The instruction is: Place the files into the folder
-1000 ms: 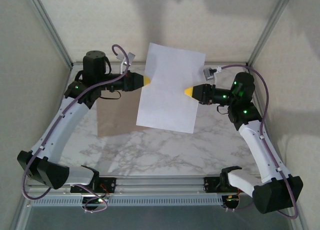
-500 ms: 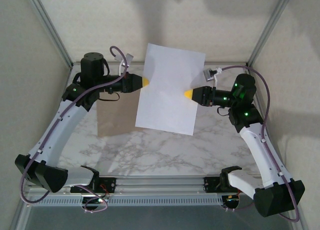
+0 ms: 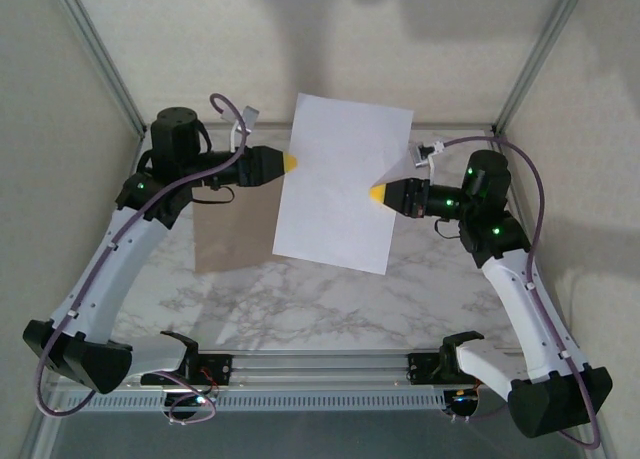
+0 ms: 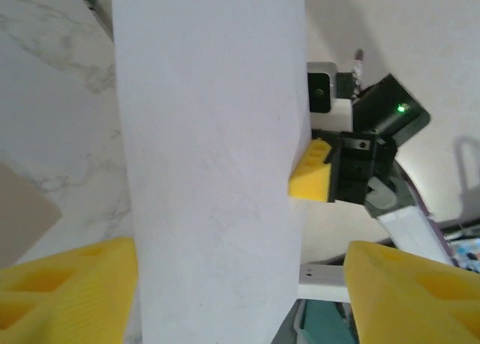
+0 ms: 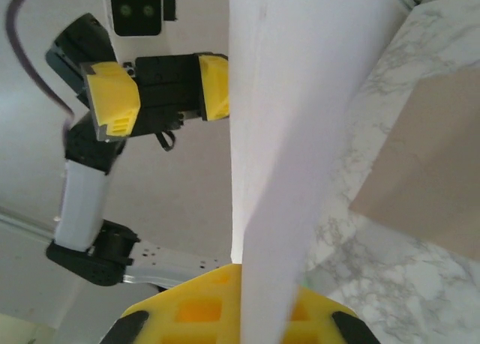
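The files (image 3: 340,184) are a plain white sheet held up in the air above the marble table, tilted, between the two arms. My right gripper (image 3: 375,192) is shut on the sheet's right edge; in the right wrist view the files (image 5: 300,97) rise straight out of the closed yellow fingers (image 5: 187,306). My left gripper (image 3: 292,161) stands at the sheet's left edge, open. In the left wrist view its yellow fingers (image 4: 67,284) are wide apart with the files (image 4: 210,172) between them. The tan folder (image 3: 235,234) lies flat on the table below, partly hidden by the sheet.
The marble table (image 3: 300,309) is bounded by aluminium frame posts (image 3: 100,54) at the back corners and pale walls. A metal rail (image 3: 320,364) with both arm bases runs along the near edge.
My left gripper has opened on the sheet's left edge. My right gripper has closed on the right edge. The sheet stays aloft.
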